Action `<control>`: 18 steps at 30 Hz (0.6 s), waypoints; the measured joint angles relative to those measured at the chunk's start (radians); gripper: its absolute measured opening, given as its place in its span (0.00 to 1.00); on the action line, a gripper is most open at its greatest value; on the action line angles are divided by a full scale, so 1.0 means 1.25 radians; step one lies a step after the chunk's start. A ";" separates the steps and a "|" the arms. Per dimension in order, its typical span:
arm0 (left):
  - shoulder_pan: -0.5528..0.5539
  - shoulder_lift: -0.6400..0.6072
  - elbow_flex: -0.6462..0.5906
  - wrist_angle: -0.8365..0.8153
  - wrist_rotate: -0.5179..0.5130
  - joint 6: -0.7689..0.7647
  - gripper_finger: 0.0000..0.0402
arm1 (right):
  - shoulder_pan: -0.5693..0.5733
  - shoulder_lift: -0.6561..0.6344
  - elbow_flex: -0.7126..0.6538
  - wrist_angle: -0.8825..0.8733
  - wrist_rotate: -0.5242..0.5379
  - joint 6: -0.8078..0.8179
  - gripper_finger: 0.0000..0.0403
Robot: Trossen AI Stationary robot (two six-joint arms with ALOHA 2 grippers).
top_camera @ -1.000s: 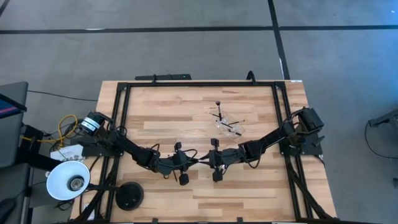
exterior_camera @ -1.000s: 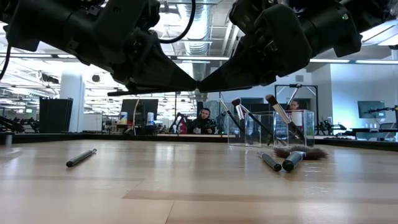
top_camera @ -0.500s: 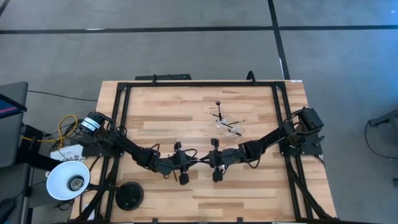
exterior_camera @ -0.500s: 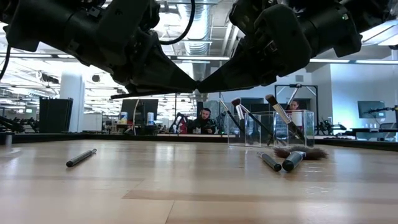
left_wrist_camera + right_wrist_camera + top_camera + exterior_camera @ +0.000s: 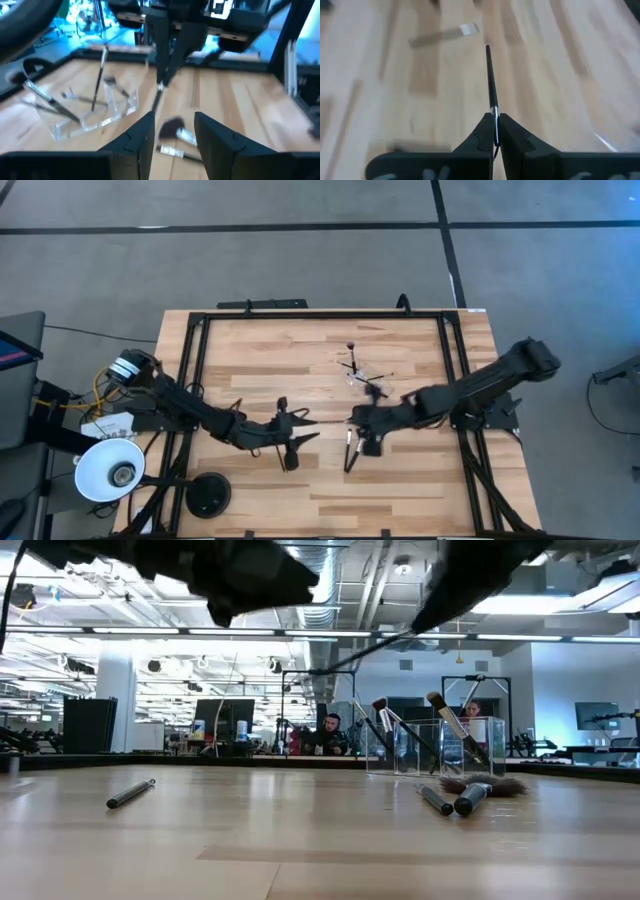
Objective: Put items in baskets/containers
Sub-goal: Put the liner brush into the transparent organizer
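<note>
2 loose brushes [image 5: 452, 800] beside clear cup [image 5: 436, 746], 1 brush [image 5: 491, 90] in right gripper [image 5: 494, 131]

Bare counter [image 5: 260, 370] lies open on the left half, save one brush [image 5: 131, 792] lying alone. Toward the right, the clear cup [image 5: 368, 383] with upright brushes [image 5: 447, 727] and two more brushes lying just beside it [image 5: 452, 800] block passage. Both arms span the middle.

Clear cup [image 5: 95, 117] w/ brushes [image 5: 98, 75], left gripper [image 5: 172, 131] open
</note>
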 joint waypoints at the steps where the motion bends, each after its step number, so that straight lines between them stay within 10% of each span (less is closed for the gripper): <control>1: 0.002 -0.014 0.000 -0.004 0.001 0.001 0.34 | -0.001 -0.026 0.030 -0.098 0.009 0.007 0.01; 10: 0.002 -0.056 -0.067 -0.015 0.010 -0.023 0.30 | -0.030 -0.112 0.265 -0.797 0.004 0.205 0.00; 18: 0.002 -0.051 -0.141 -0.014 0.018 -0.186 0.29 | -0.054 -0.075 0.257 -0.843 -0.051 0.237 0.00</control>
